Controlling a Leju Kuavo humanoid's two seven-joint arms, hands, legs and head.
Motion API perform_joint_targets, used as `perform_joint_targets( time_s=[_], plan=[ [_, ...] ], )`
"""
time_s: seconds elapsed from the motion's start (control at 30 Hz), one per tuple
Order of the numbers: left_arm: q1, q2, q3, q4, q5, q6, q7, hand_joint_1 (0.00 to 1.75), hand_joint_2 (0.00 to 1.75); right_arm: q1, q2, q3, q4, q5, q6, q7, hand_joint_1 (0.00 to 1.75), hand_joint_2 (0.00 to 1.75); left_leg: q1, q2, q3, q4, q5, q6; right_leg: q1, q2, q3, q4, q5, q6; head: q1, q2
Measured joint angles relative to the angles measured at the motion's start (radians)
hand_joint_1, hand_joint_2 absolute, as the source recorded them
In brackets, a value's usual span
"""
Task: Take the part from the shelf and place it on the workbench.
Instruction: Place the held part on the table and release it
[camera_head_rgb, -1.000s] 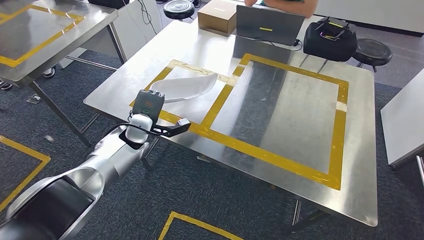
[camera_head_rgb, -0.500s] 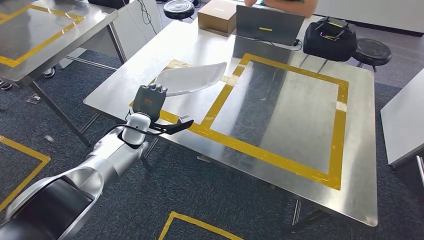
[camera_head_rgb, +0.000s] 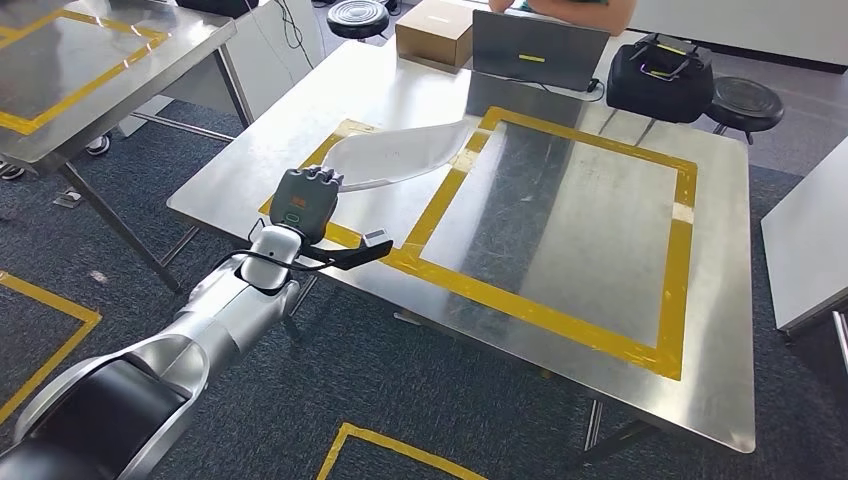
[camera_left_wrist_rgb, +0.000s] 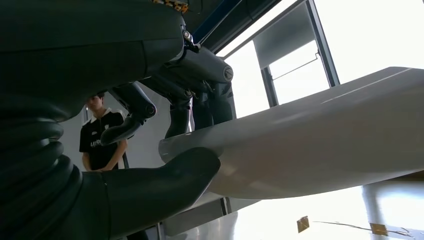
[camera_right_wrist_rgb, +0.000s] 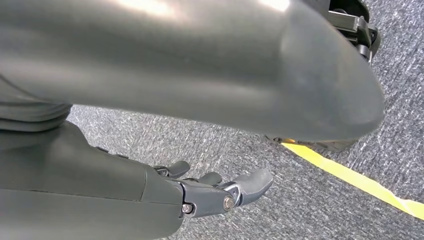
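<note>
Holding the white part (camera_head_rgb: 395, 155) at its lower-left end, the left hand (camera_head_rgb: 303, 200) sat left of centre in the head view, thumb under and fingers (camera_left_wrist_rgb: 192, 107) over that end; long axis ran up-right, above the workbench (camera_head_rgb: 560, 215) inside the small taped square. Gap beneath the part was hard to judge. Right hand (camera_right_wrist_rgb: 210, 192) hung over carpet, fingers loosely curled, holding nothing

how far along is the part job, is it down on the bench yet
Fetched: the left robot hand grips the white part at one end, over the steel workbench. In the left wrist view the part looks raised off the surface, so it probably isn't set down. Left: lower it, release. The right robot hand hangs over the floor.
</note>
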Motion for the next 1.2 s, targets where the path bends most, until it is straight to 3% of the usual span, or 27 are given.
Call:
perform_joint_targets(
  time_s=[0.43,0.93,1.07,1.13,1.2],
  plan=[
    [0.007,-0.005,0.032,0.0,0.01,0.0,-0.034,1.75,1.75,-0.002,0.0,0.0,0.0,-0.001,0.0,0.005,0.0,0.0,0.0,0.0,0.0,0.0,0.0,0.0,0.0,0.0,0.0,0.0,0.0,0.0,0.0,0.0],
    [0.008,-0.016,0.049,0.0,-0.038,-0.033,-0.018,1.75,1.75,-0.003,0.0,0.0,0.0,-0.009,0.0,-0.003,0.0,0.0,0.0,0.0,0.0,0.0,0.0,0.0,0.0,0.0,0.0,0.0,0.0,0.0,0.0,0.0],
    [0.009,-0.021,0.061,-0.001,-0.034,-0.035,-0.022,0.0,1.75,-0.003,0.0,0.0,0.0,-0.011,0.0,-0.003,0.0,0.0,0.0,0.0,0.0,0.0,0.0,0.0,0.0,0.0,0.0,0.0,0.0,0.0,0.0,0.0],
    [0.009,-0.023,0.065,-0.002,-0.033,-0.036,-0.021,0.0,1.75,-0.002,0.0,0.0,0.0,-0.012,0.0,-0.004,0.0,0.0,0.0,0.0,0.0,0.0,0.0,0.0,0.0,0.0,0.0,0.0,0.0,0.0,0.0,0.0],
    [0.009,-0.024,0.07,-0.002,-0.034,-0.041,-0.019,0.0,0.87,-0.002,0.0,0.0,0.0,-0.014,0.0,-0.005,0.0,0.0,0.0,0.0,0.0,0.0,0.0,0.0,0.0,0.0,0.0,0.0,0.0,0.0,0.0,0.0]
  ],
)
